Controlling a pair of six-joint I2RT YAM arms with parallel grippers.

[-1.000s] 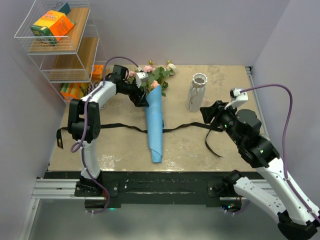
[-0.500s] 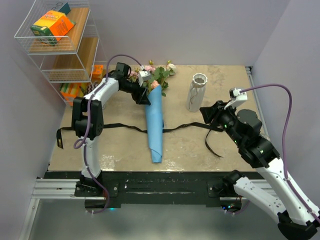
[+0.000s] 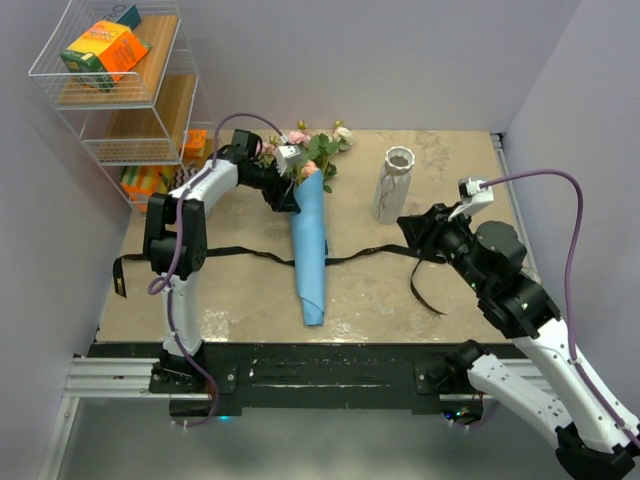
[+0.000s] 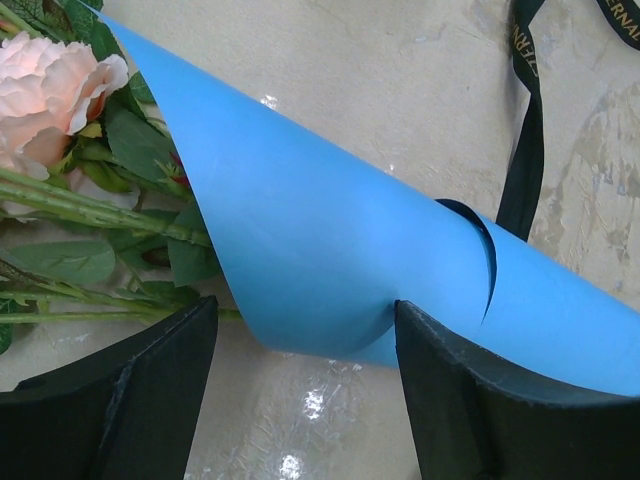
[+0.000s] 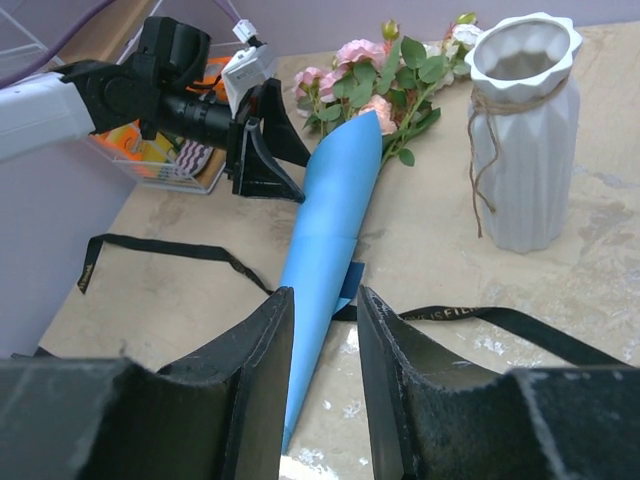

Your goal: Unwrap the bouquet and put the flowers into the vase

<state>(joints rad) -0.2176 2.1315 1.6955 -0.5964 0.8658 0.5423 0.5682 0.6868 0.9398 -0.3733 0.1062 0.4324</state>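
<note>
Little has moved in the last second. Your left arm has re-angled a touch at the wrist, yet the left gripper [image 4: 302, 325] has kept its place at the mouth of the cone [image 3: 312, 250]. Your right gripper [image 5: 325, 300] has crept slightly toward the cone. The bouquet [image 3: 312, 180] has not shifted on the table [image 3: 220, 300].

Your left jaws stand wide, with the curled lower edge of the blue paper sitting between them. One finger looks to be brushing the paper, but nothing is pinched. The flowers [image 4: 50, 90] lie just beyond that gripper's other finger, their stems running into the cone. Your right jaws are narrow, with a clear gap and nothing in it. The cone's tip lies straight ahead of them. The vase [image 5: 525, 130] stands ahead and to their right, upright, with nothing showing at its rim.

The ribbon [image 3: 240, 252] lies loose across the table and passes under the cone, with no knot showing. From that I judge the untying done and the paper to be the step in hand. You look set up to close the left jaws on the paper edge and peel it open, or to draw the stems out. Watch that the closing catches paper only, not stems. No flower is in the vase yet, so most of the task is left.
</note>
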